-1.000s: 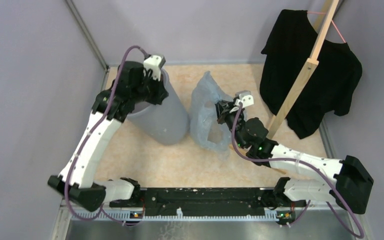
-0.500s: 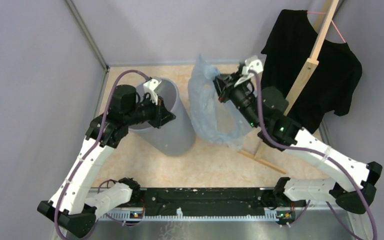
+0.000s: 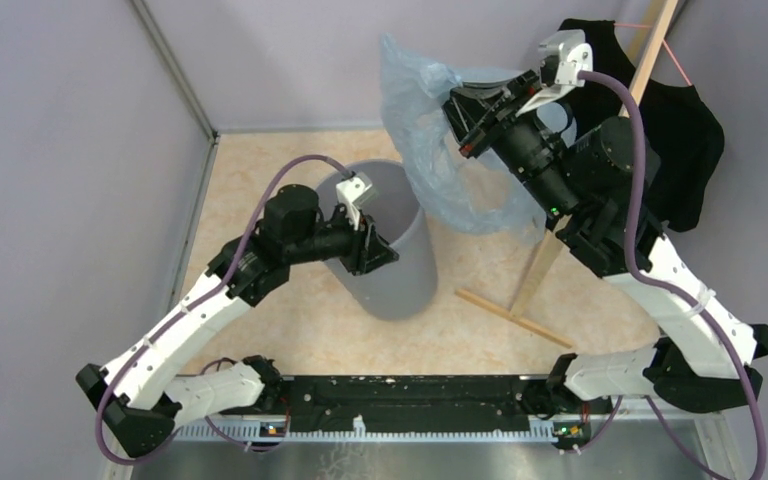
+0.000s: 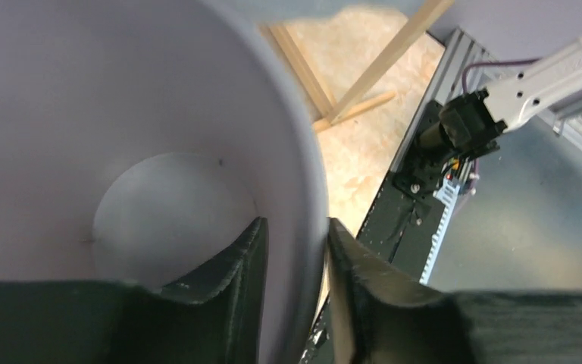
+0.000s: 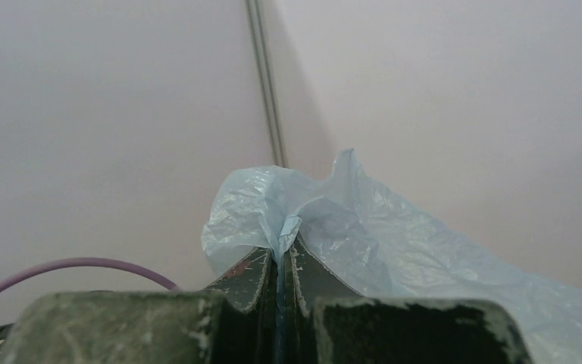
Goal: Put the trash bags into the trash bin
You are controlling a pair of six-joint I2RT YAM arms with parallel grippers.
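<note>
Between lilac walls, beige tabletop under bin.

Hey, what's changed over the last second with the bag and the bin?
The right gripper, shut on the trash bag, lifted it high off the table and farther back. The left gripper, its fingers on either side of the trash bin wall, dragged the bin rightward and slightly nearer. The black T-shirt stayed hanging.

White arm shells, black joints, black pincers, purple cables along each arm.
</note>
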